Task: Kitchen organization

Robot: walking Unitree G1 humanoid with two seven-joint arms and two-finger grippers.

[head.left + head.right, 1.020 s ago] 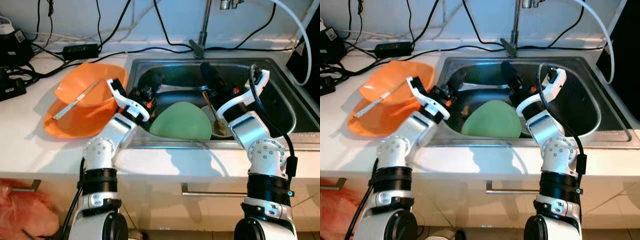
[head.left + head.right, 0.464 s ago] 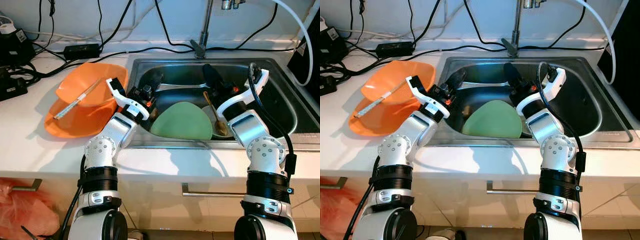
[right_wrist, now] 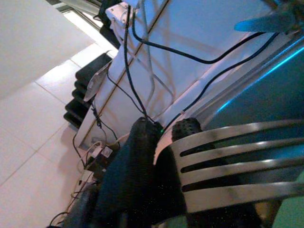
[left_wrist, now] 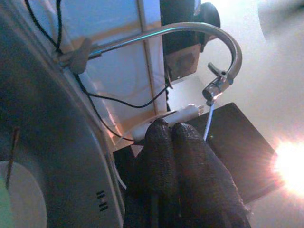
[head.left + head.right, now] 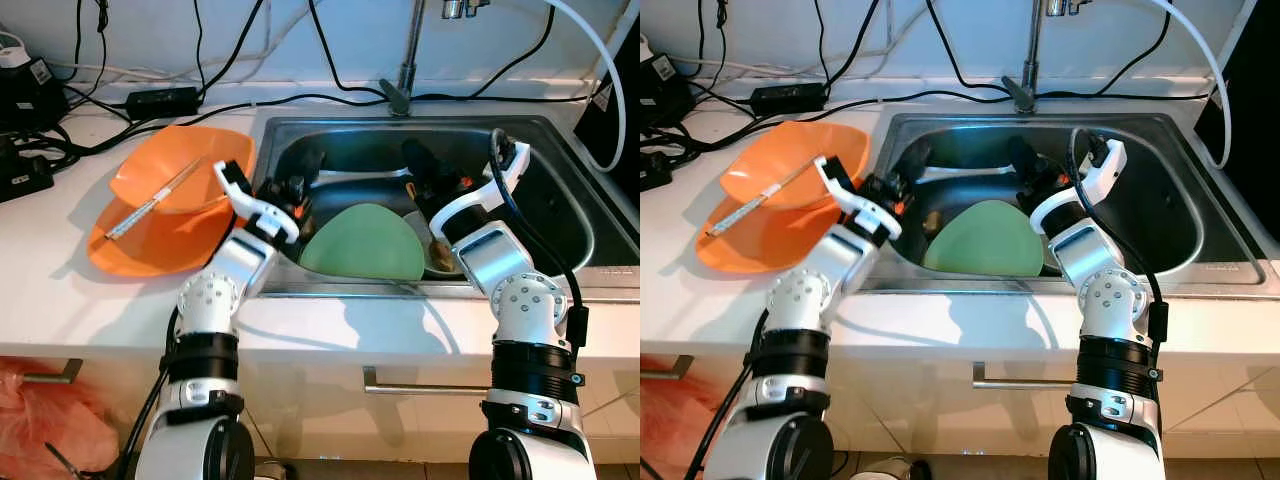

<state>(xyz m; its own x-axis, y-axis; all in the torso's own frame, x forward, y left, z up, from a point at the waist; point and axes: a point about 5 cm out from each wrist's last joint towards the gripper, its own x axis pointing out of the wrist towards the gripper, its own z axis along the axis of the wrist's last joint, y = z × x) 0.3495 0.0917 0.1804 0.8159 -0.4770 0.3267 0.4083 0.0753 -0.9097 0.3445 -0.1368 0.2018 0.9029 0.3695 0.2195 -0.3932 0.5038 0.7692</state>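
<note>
Both grippers down in the steel sink [image 5: 560, 205]

Two stacked orange bowls [image 5: 165, 205] on the white counter [image 5: 60, 290] left of the basin, chopsticks [image 5: 152, 200] resting inside. Green plate [image 5: 365, 243] leaning against the sink's front wall. Left gripper [image 4: 171, 135] near the sink's left wall, fingers pressed together, empty. Right gripper [image 3: 164, 135] at mid-basin, pinching a metal fork [image 3: 232, 164]

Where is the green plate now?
The green plate leans in the sink, against its front wall, between the left end effector and right end effector.
</note>
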